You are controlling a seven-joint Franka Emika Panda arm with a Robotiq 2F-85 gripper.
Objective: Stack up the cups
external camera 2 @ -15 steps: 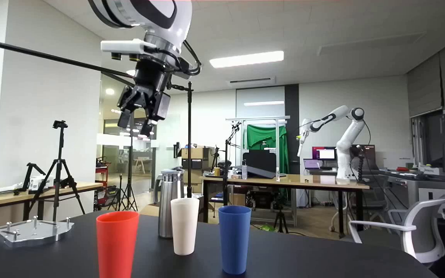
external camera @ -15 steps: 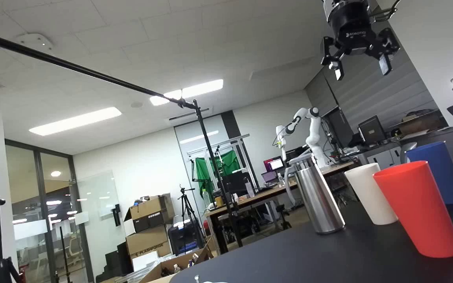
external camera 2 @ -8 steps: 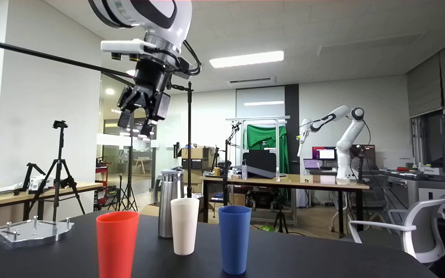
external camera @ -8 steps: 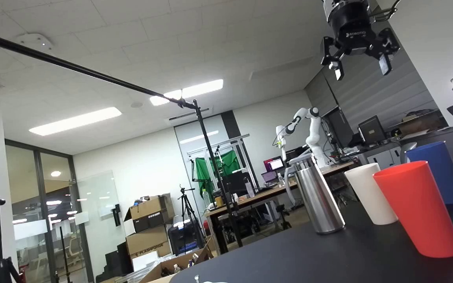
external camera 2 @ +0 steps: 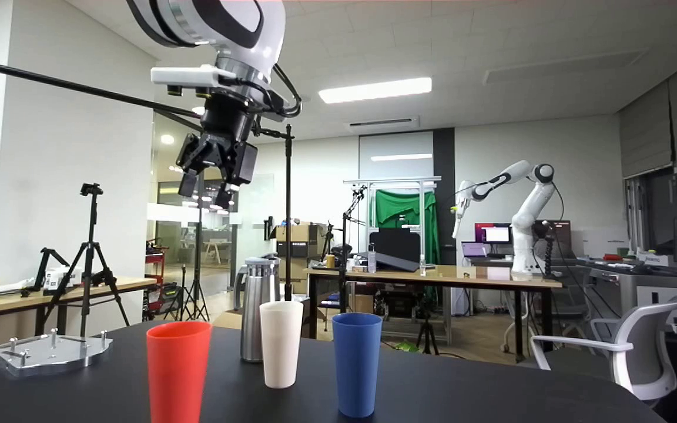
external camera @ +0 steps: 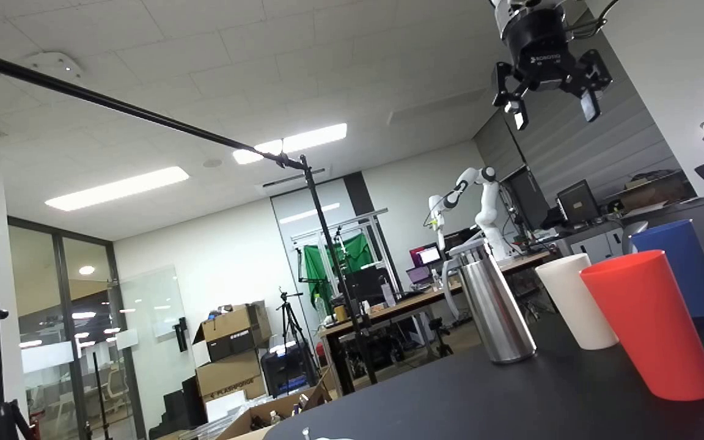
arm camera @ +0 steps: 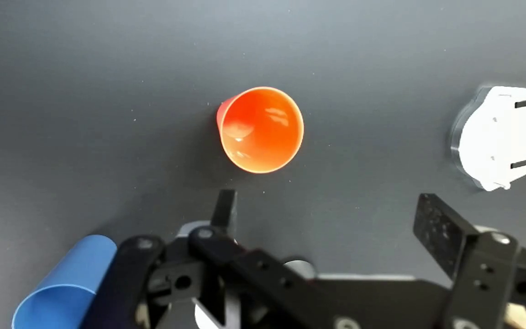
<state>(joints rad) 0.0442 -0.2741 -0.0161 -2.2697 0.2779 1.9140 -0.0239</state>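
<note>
claw [external camera 2: 206, 191] wide, high above table [external camera 2: 456, 390] with red cup [external camera 2: 177, 375], white cup [external camera 2: 280, 346], blue cup [external camera 2: 357, 369] apart

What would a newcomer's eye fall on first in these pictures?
Most likely the bright red cup, upright on the dark table at lower left in an exterior view. To its right there, the white cup and the blue cup stand separately. High above the table hangs the gripper, open and holding nothing.
</note>
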